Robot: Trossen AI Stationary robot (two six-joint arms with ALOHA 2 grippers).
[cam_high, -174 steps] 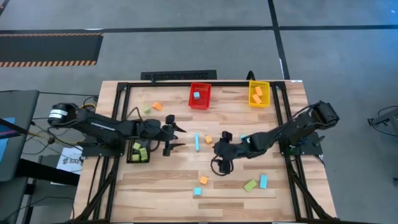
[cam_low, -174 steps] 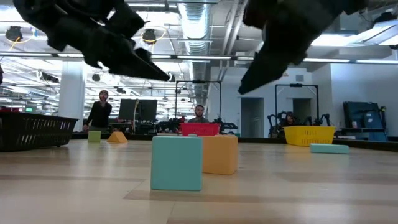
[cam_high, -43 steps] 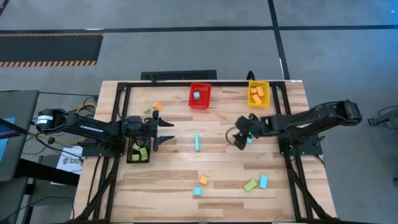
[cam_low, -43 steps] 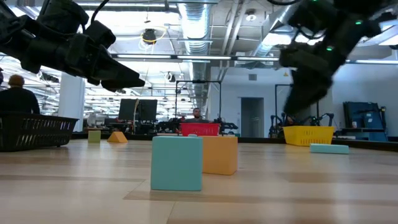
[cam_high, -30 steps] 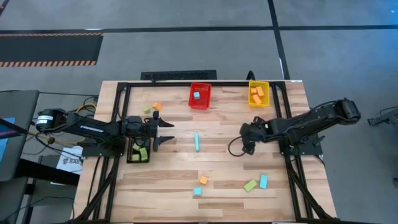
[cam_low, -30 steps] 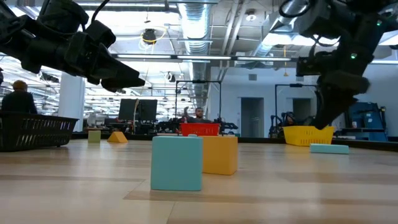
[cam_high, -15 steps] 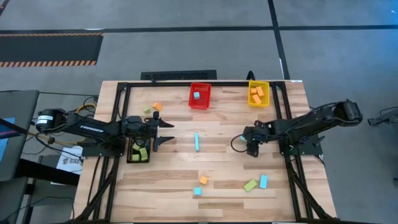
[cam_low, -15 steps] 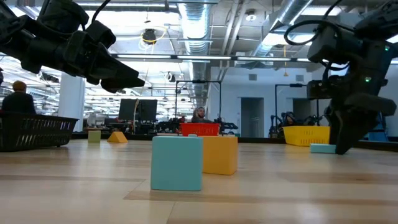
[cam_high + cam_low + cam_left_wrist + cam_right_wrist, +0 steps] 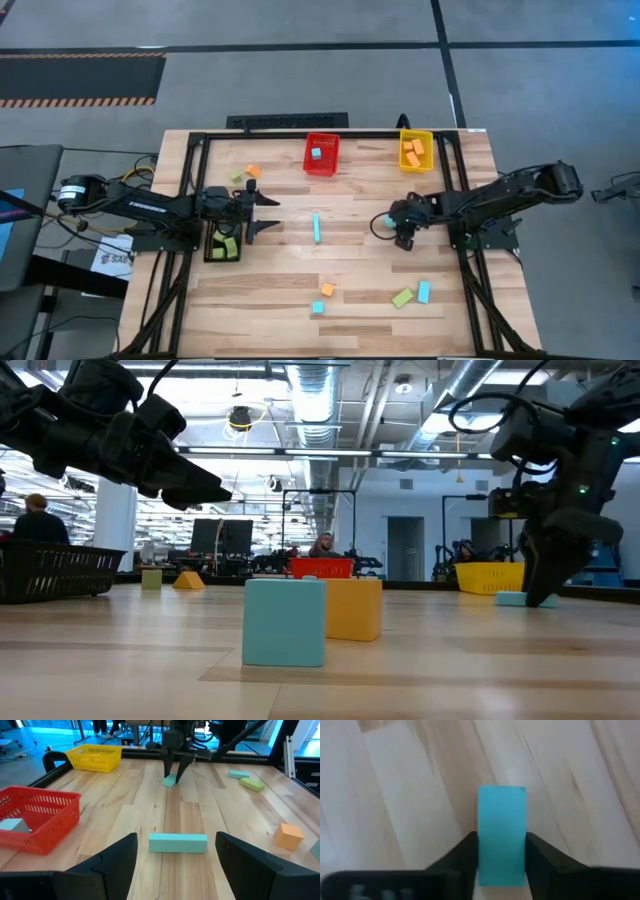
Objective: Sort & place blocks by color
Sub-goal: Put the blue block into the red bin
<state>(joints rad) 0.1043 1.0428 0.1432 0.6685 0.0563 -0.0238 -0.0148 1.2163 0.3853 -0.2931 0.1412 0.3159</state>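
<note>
My right gripper stands at the table's right middle, shut on a small light blue block that also shows in the left wrist view. My left gripper hangs open above the table's left side, holding nothing. A light blue bar lies flat mid-table between the two arms. Near the front edge lie an orange cube, a light blue cube, a green bar and a light blue bar. My right gripper pinches the light blue block's two long sides between its two fingers. The fingers come from above, pointing down, and lie across the block. The block's underside rests on the table.
At the far edge stand a red bin with a light blue block in it and a yellow bin with orange blocks. A black bin with green blocks sits under the left arm. An orange block and a green block lie far left.
My right gripper has come down to the table top, moving right toward its own base, and now stands with its fingers against the light blue block.
</note>
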